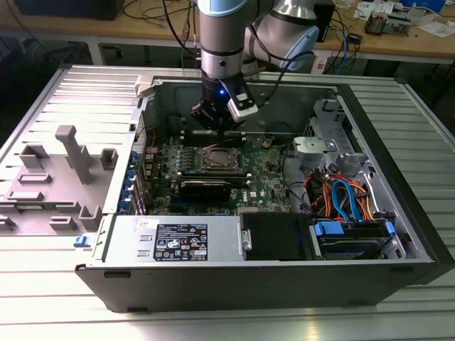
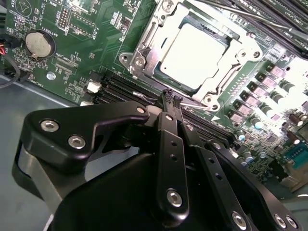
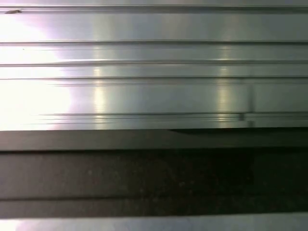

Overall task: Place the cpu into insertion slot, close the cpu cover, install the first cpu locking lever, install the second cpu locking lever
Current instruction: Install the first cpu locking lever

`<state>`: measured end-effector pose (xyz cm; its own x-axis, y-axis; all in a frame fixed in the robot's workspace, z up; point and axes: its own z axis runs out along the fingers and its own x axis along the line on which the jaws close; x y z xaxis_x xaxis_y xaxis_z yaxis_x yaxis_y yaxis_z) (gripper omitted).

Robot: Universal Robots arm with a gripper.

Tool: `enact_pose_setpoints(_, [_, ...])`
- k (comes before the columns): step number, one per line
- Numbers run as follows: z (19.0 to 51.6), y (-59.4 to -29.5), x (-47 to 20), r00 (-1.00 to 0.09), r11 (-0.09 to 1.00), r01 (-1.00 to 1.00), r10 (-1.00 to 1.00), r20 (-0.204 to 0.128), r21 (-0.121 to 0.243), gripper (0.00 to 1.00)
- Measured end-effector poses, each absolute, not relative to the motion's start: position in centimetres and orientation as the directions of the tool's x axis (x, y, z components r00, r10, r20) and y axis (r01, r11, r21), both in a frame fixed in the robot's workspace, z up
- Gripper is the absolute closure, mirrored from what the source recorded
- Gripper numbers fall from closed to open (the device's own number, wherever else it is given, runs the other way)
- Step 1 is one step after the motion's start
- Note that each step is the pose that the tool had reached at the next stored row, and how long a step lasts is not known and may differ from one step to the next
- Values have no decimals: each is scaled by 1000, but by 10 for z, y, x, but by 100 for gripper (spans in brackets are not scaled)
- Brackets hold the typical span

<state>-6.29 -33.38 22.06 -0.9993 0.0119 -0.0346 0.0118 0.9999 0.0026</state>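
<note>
Evidently pressed together, the jaws of the gripper (image 2: 170, 96) hung at the edge of the insertion slot (image 2: 129, 58), where the cpu (image 2: 195, 50) sat framed by the cpu cover (image 2: 231, 41). Its black linkage hid part of the motherboard (image 2: 72, 67) and memory slots (image 2: 115, 89).

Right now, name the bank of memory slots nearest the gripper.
The bank right beside the gripper; the other bank lies beyond the cpu, on its far side.

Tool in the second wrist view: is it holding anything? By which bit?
Nothing, it seems. The tool is shut and empty, its tip near the cpu cover that frames the cpu.
</note>
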Motion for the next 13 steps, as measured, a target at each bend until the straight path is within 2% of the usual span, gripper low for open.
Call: enact_pose_setpoints(13, [215, -332, -56, -999, 1000, 12, 12, -35, 0, 89])
